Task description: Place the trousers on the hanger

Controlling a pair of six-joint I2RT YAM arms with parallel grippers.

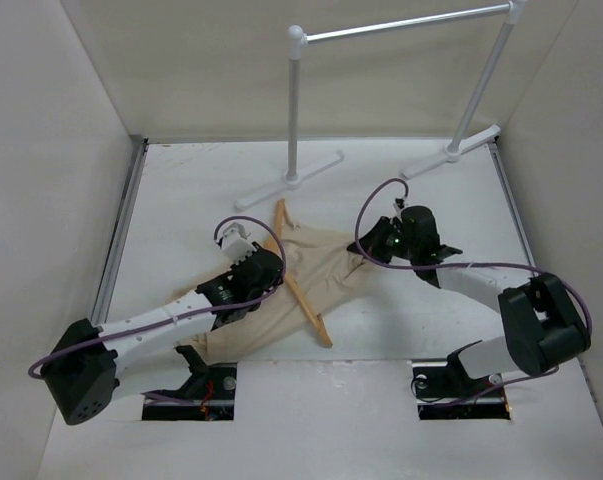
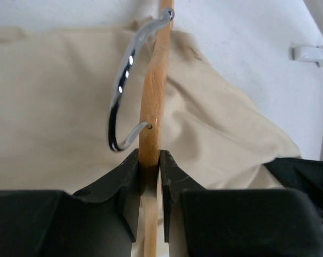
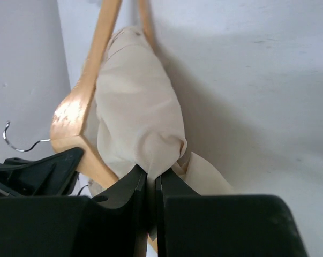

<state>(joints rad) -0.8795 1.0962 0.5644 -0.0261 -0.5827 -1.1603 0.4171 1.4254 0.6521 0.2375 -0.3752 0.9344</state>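
White counter (image 1: pixel 401 330), white walls on three sides, white tube garment rail (image 1: pixel 401 25) on flat feet at the back.

Left arm (image 1: pixel 151 325) reaches in diagonally. Left jaws are clamped on the hanger (image 2: pixel 153 96), pinching the wooden bar edge-on just below where the hook (image 2: pixel 120 91) enters the wood.

Hanger is slim, light-brown wood with a smooth, slightly varnished sheen and a triangular outline. Hook is polished chrome wire, curved. From above, the hanger sits slanted mid-counter over the trousers (image 1: pixel 326 262), well short of the rail. It's lifted, at least at the hook end.

Trousers are soft beige cloth, matte and wrinkled, spread out under the hanger and to both sides of it.

Right jaws are closed on a bunched fold of that cloth. In the right wrist view the bunch sits between two wooden members, so it looks like part of a leg is fed through the triangle. Can't tell how much has gone through. Right arm (image 1: pixel 521 320) comes in from the right edge.

My read on status: both grasps are made, threading is underway, roughly mid-task. What's left is to pull the cloth through until it drapes balanced over the lower bar, then let go. The cloth is limp and the wood is slick, so an uneven drape would likely slide off.
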